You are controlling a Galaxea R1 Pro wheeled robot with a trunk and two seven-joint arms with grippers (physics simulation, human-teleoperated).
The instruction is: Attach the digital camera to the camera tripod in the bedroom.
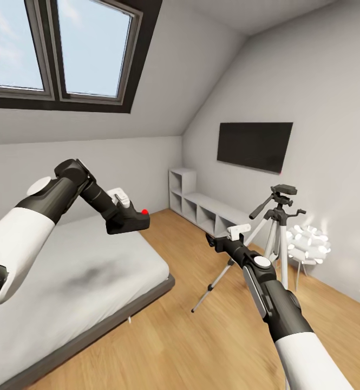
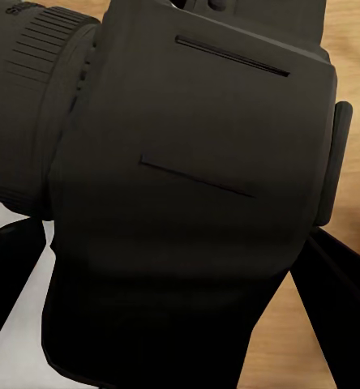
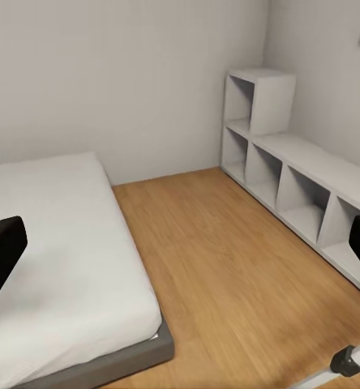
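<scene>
The digital camera (image 1: 138, 218), black with a red button on top, is held above the bed's edge with my left gripper (image 1: 120, 221) shut on it. In the left wrist view the camera body (image 2: 196, 178) is very close, its lens to one side, with dark fingers (image 2: 10, 284) on either side of it. The camera tripod (image 1: 277, 227) stands on the wood floor at the right, below the TV, its black head (image 1: 284, 190) bare and its pan handle sticking out. My right gripper (image 1: 211, 240) hangs open just left of the tripod; its fingertips (image 3: 0, 251) frame the right wrist view.
The white bed (image 1: 77, 276) with a grey frame lies at the left. A low white cube shelf (image 1: 201, 208) runs along the right wall under the black TV (image 1: 254, 145). A white ball-cluster lamp (image 1: 308, 244) sits right behind the tripod. Wood floor (image 1: 163, 336) lies between bed and tripod.
</scene>
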